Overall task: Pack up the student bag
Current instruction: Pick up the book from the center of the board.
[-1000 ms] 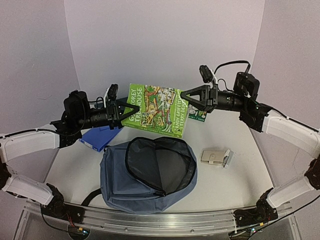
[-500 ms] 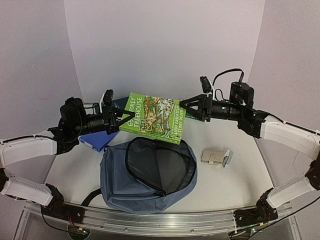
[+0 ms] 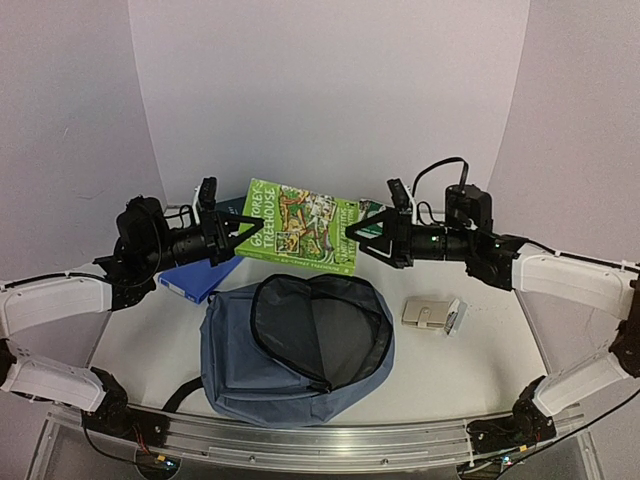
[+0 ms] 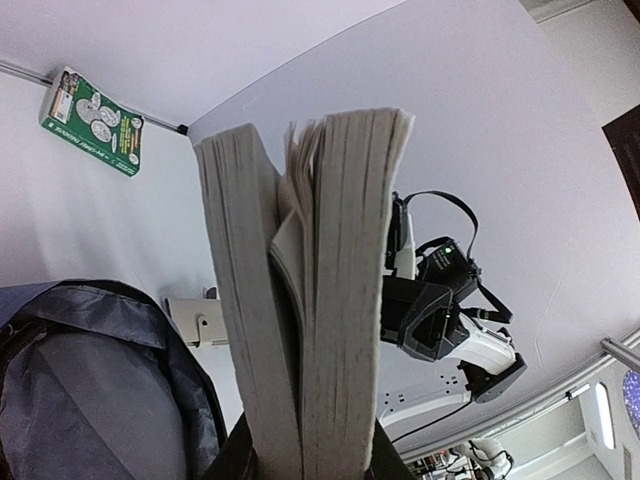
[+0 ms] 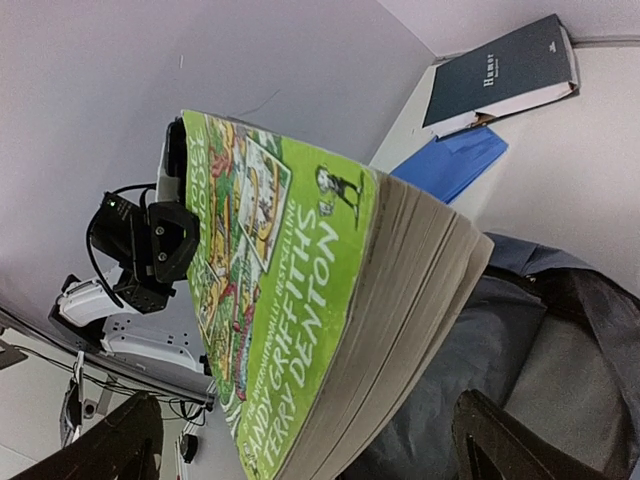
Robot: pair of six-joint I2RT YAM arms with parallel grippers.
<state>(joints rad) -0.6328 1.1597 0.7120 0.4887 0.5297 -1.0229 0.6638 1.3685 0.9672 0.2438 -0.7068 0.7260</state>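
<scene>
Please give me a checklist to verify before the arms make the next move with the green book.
1. Left gripper shut on the green book: ok.
2. Right gripper open, jaws wide on both sides of the book: ok.
3. Student bag unzipped and gaping upward: ok.
4. Book lined up over the opening: cannot tell; it hangs near the bag's far rim.
5. Pages closed flat: not ok, they gape apart.
</scene>
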